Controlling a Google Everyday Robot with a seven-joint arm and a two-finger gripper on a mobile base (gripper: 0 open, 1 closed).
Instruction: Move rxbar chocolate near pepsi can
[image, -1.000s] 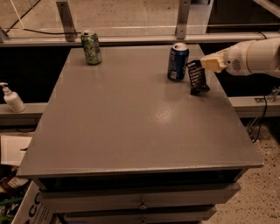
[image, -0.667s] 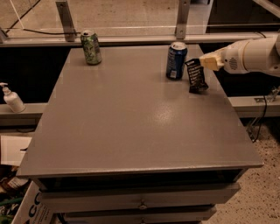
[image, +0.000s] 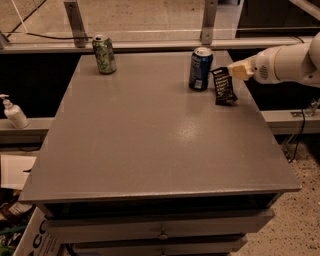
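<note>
The rxbar chocolate (image: 224, 86), a black-brown wrapper with white lettering, stands nearly upright with its lower end on the grey table (image: 160, 145), just right of the pepsi can (image: 200, 68). The can is dark blue with a silver top and stands upright near the table's far right. A small gap shows between bar and can. My gripper (image: 237, 71), cream-coloured on a white arm, reaches in from the right and is opening at the bar's upper right end.
A green patterned can (image: 104, 54) stands at the table's far left corner. A white pump bottle (image: 14, 112) sits on a ledge to the left. Metal posts and a rail run behind the table. Drawers are below the front edge.
The gripper and the bar have shifted slightly left, and so has the pepsi can. The green can stays where it was.
</note>
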